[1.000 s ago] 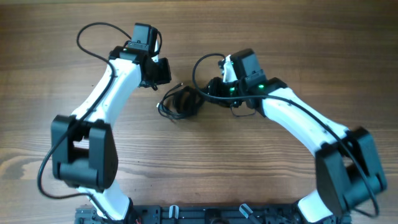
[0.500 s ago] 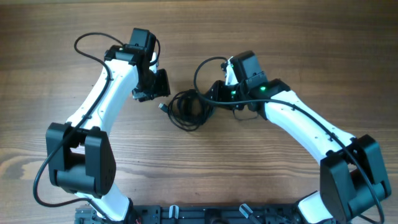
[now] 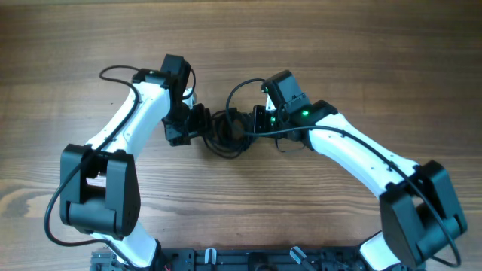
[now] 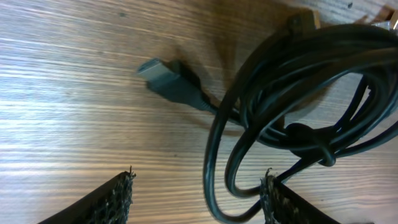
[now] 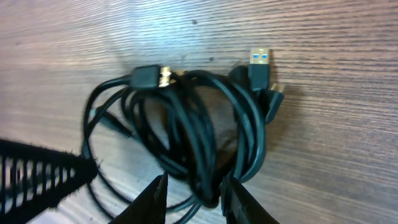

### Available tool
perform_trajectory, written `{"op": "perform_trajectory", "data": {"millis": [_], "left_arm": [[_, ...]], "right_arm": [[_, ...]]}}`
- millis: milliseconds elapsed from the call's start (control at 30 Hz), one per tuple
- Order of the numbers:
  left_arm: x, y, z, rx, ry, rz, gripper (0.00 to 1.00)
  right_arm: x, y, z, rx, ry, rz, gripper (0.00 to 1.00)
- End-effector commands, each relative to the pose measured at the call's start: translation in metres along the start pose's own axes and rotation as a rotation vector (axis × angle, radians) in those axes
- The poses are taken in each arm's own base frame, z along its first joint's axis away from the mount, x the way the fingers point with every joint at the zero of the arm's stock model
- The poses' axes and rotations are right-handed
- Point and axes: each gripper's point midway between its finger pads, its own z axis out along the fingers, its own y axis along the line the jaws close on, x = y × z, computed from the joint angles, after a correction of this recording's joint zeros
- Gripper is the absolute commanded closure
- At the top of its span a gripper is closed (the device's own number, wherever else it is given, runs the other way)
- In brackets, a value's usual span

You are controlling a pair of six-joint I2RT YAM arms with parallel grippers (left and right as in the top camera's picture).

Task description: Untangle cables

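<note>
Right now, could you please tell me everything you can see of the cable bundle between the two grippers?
The cable bundle is several thin, glossy black cords coiled into overlapping loops, lying on the wooden table. A blue-tongued USB plug and two gold-tipped plugs stick out at one edge. The right gripper is part open around some strands; the open left gripper straddles one loop.

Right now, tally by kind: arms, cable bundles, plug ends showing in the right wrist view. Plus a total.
Arms: 2 (left arm, right arm)
Cable bundle: 1
Plug ends clearly showing in the right wrist view: 3 (blue-tongued USB plug, two gold-tipped plugs)
Total: 6
The separate cords in the tangle cannot be counted.
</note>
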Motion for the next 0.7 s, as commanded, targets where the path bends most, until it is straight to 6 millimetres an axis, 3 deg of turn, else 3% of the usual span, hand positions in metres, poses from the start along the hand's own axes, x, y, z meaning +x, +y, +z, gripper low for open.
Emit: {"op": "perform_trajectory", "data": {"millis": [0, 67, 100, 200, 333, 533, 667], "left_arm": [[0.011, -0.004, 0.013, 0.057, 0.030, -0.021, 0.32], [0.012, 0.000, 0.021, 0.057, 0.029, -0.052, 0.33], [0.012, 0.001, 0.026, 0.059, 0.025, -0.061, 0.38], [0.007, 0.000, 0.041, 0.080, -0.017, -0.046, 0.70], [-0.011, -0.010, 0.046, 0.125, -0.106, -0.001, 0.96], [-0.045, -0.022, 0.038, 0.159, -0.255, 0.082, 0.96], [-0.064, -0.020, 0.032, 0.121, -0.351, 0.121, 0.95]], "right_arm": [[0.003, -0.014, 0.019, 0.055, 0.017, 0.056, 0.69], [0.007, -0.018, 0.025, 0.062, 0.039, 0.078, 0.70], [0.010, -0.019, 0.028, 0.059, 0.052, 0.080, 0.73], [0.016, -0.019, 0.035, 0.047, 0.086, 0.087, 0.83], [0.021, -0.010, 0.037, -0.004, 0.122, 0.090, 0.94], [0.032, 0.008, 0.034, -0.103, 0.193, 0.111, 0.96], [0.032, 0.008, 0.034, -0.105, 0.192, 0.107, 0.96]]}}
